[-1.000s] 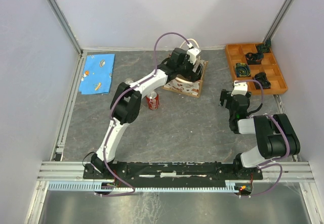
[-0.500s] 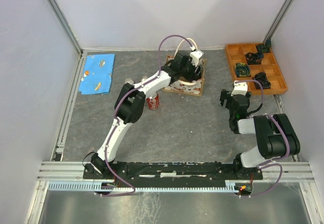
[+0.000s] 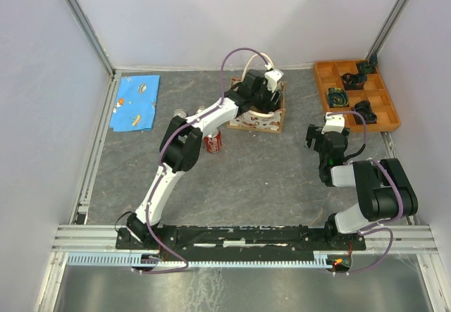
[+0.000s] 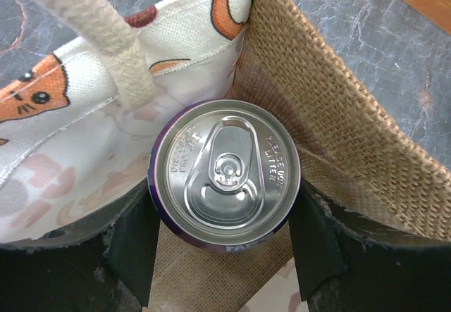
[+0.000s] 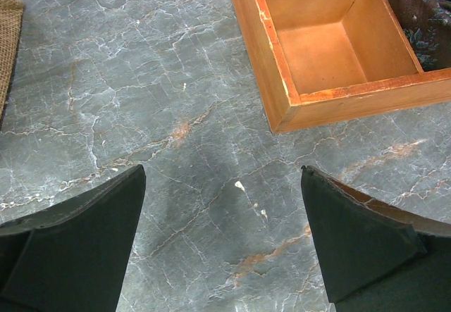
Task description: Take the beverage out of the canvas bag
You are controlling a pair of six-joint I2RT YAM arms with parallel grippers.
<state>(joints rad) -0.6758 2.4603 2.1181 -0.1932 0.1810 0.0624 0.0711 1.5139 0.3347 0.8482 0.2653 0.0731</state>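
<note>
The canvas bag [image 3: 273, 120] stands at the table's far middle, cream with an orange-brown print and a burlap inner wall [image 4: 317, 101]. Its rope handle [image 4: 116, 44] crosses the upper left of the left wrist view. A purple beverage can [image 4: 225, 171] with a silver top stands upright inside it. My left gripper [image 3: 262, 101] reaches down into the bag, its black fingers [image 4: 137, 241] pressed on both sides of the can. My right gripper [image 3: 318, 139] hovers over bare table right of the bag, and it is open and empty in the right wrist view [image 5: 224, 178].
A red cola can [image 3: 212, 141] stands on the table left of the bag, beside the left arm's forearm. A blue printed cloth [image 3: 135, 103] lies at the far left. An orange compartment tray [image 3: 356, 95] holding dark objects sits at the far right, and its near corner shows in the right wrist view [image 5: 282, 79].
My left gripper moved right and down into the bag a second ago and has hardly moved in the last half second. The right arm has not moved.
</note>
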